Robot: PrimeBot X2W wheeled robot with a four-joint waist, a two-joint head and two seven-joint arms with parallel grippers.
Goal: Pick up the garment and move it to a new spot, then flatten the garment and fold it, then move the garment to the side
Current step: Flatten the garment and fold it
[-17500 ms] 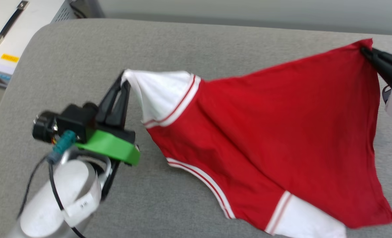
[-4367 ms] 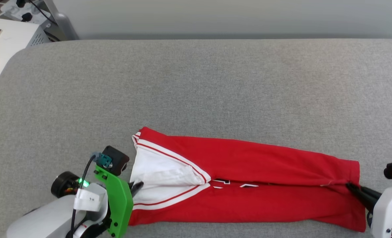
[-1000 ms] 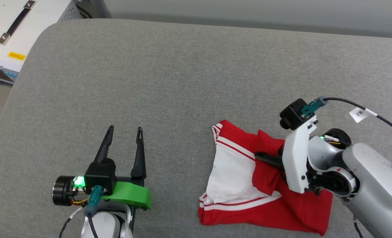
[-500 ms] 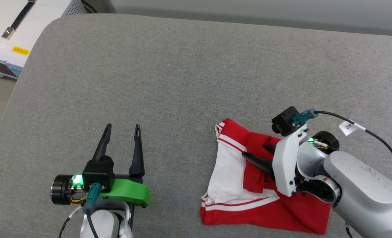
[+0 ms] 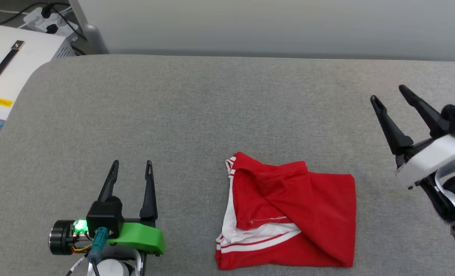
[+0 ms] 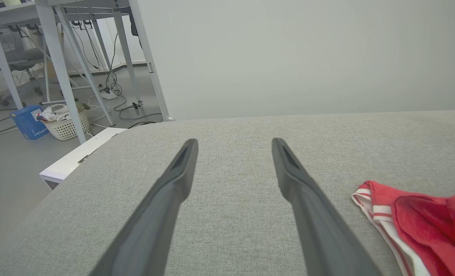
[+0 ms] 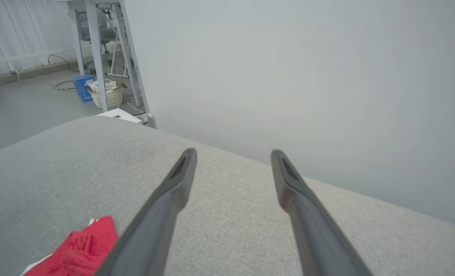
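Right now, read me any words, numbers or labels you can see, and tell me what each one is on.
Nothing here can be read.
Yellow sticker on the white case: too small to read.
Pale print on the blue box on the floor: too blurred to read.
Red shirt: folded, and no letter or number can be made out on it.

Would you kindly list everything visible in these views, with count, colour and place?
garment: one, red with white trim, folded on the cushion, between the grippers.
cushion: one, grey, under the garment.
case: one, white with a black handle, beyond the cushion's left corner.
basket: one, white, on the floor by the table legs.
box: one, blue, beside the basket.
left gripper: one, dark fingers, open, left of the garment.
right gripper: one, dark fingers, open, right of the garment.
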